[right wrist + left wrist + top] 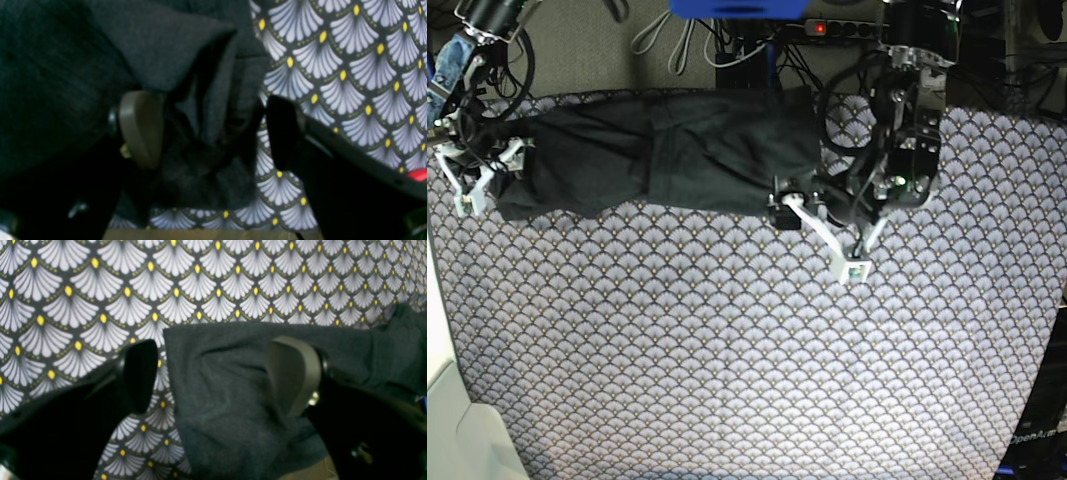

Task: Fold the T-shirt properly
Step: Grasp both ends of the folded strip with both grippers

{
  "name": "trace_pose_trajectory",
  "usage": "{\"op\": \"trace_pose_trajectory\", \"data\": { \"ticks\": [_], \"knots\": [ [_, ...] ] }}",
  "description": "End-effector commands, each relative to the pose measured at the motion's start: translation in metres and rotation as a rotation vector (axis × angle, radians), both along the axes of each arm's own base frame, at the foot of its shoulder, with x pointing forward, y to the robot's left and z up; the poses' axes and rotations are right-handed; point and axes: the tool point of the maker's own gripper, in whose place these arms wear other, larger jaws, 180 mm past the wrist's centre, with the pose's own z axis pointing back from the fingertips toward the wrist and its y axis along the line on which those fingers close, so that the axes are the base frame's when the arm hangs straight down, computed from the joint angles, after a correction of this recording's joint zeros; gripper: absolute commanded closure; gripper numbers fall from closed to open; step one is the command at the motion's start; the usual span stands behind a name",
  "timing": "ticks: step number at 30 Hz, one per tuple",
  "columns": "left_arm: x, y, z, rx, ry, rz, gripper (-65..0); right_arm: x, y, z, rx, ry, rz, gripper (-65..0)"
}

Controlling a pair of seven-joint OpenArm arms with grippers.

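Note:
The T-shirt (pixel 667 150) is dark charcoal and lies bunched in a long band along the far side of the table. In the left wrist view its straight hem corner (pixel 233 380) lies between the spread fingers of my left gripper (pixel 217 373), and the olive pad (pixel 293 373) rests over the fabric. In the base view the left gripper (pixel 785 205) sits at the shirt's right end. My right gripper (pixel 213 131) stands open around a rumpled fold of the shirt (pixel 200 100). That gripper (pixel 497 170) is at the shirt's left end in the base view.
A tablecloth (pixel 727 350) with a grey fan pattern and yellow dots covers the table. Cables and a power strip (pixel 847 28) lie behind the far edge, beside a blue object (pixel 737 8). The table's left edge (pixel 442 300) runs close to the right arm.

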Motion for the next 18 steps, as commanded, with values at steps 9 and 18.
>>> {"op": "trace_pose_trajectory", "data": {
  "ticks": [9, 18],
  "knots": [
    [0.007, -0.002, 0.011, -0.013, -0.039, 0.001, -52.3, -0.004, 0.012, -0.009, 0.020, 0.030, 0.011, -31.2],
    [0.011, 0.012, 0.013, -0.020, -0.042, 0.048, -52.3, 0.009, 0.008, 0.004, 0.002, -0.022, 0.008, -9.8]
  ]
}}
